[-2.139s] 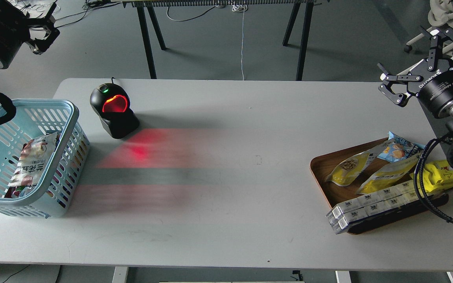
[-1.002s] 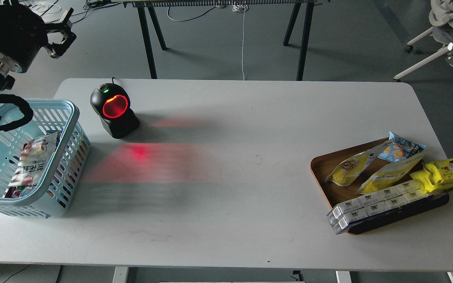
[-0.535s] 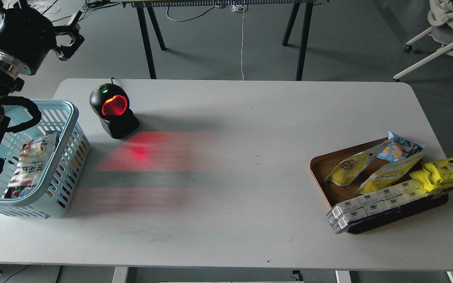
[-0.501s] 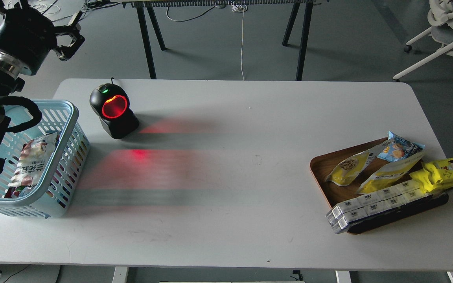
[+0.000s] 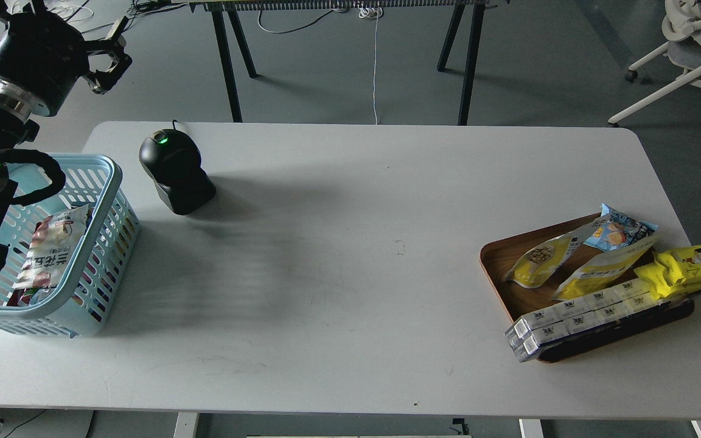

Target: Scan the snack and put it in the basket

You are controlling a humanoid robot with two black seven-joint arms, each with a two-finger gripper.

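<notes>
Two pouches (image 5: 536, 261) lower right on tray (image 5: 496, 258): reach with out-of-frame right arm; left gripper (image 5: 110, 58) upper left, fingers apart, empty.

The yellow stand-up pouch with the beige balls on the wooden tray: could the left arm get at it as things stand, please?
Probably not directly: the left gripper is raised beyond the light blue slotted basket, while the yellow pouch lies on the brown wooden tray across the table.

text: we make out bold dark Korean-looking print on the packet (image 5: 46, 252) in the basket (image 5: 104, 237), unreadable | other wrappers: we read nothing, too small
</notes>
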